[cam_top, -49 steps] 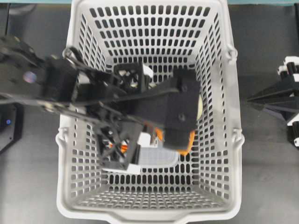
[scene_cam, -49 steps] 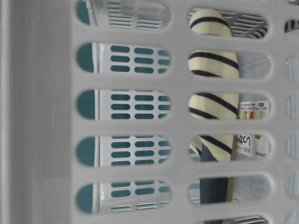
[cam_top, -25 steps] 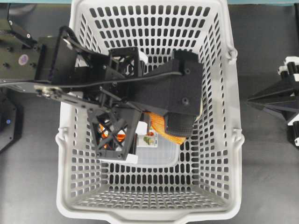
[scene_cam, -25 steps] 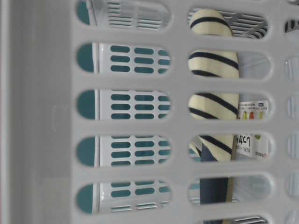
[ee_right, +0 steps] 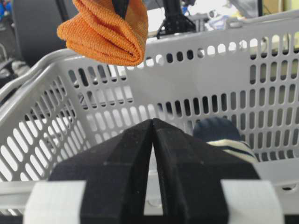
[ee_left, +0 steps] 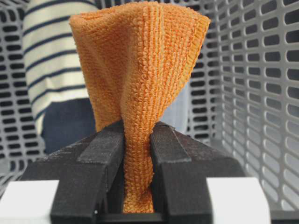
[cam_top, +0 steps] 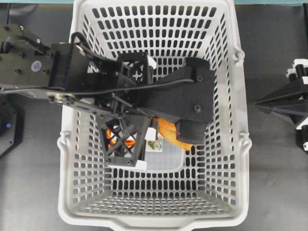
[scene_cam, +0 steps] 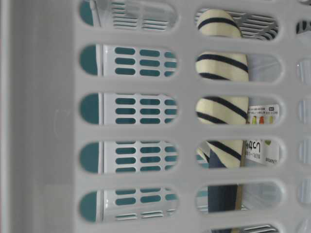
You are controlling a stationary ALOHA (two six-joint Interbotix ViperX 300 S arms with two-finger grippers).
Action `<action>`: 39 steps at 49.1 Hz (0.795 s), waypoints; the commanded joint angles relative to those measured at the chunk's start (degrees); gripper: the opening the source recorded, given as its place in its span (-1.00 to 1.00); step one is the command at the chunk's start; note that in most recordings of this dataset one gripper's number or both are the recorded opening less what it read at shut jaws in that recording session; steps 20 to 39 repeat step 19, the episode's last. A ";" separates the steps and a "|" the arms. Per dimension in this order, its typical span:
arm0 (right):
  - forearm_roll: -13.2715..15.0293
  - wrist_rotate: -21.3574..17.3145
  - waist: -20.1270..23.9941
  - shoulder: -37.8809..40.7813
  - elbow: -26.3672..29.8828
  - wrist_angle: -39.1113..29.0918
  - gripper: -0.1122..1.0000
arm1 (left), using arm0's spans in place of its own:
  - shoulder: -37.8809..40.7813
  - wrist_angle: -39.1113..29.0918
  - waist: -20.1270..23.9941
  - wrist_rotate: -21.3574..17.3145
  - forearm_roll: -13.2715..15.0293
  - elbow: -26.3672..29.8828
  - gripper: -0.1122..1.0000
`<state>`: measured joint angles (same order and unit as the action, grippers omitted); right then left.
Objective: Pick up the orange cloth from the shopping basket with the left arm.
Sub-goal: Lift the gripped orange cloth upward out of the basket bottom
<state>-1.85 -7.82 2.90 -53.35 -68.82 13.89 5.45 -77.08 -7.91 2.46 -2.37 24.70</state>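
The orange cloth (ee_left: 140,70) hangs bunched from my left gripper (ee_left: 138,140), whose jaws are shut on its lower fold. In the overhead view the left arm reaches over the shopping basket (cam_top: 242,144), and the left gripper (cam_top: 185,134) is mostly under its own wrist, with a strip of cloth (cam_top: 168,131) showing beside it. In the right wrist view the cloth (ee_right: 105,32) hangs clear above the basket rim (ee_right: 187,42). My right gripper (ee_right: 153,122) is shut and empty outside the basket, at the overhead view's right edge (cam_top: 262,102).
A navy and cream striped slipper (ee_left: 51,56) leans against the basket wall, also showing in the table-level view (scene_cam: 221,87) and the right wrist view (ee_right: 219,135). A clear pack with a printed label (cam_top: 161,155) lies on the basket floor under the left gripper.
My left arm has risen toward the overhead camera with the cloth in its jaws, showing more orange and the pack's label. The right arm has not moved.
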 commanded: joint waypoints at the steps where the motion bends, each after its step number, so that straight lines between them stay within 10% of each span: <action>1: -0.26 -0.09 0.00 0.26 0.35 0.70 -0.80 | -0.97 0.26 0.09 0.09 -0.18 1.23 -0.62; 39: -0.26 -0.09 0.00 -0.35 0.35 0.88 -0.80 | -0.97 0.26 0.79 0.09 -0.18 1.23 -0.62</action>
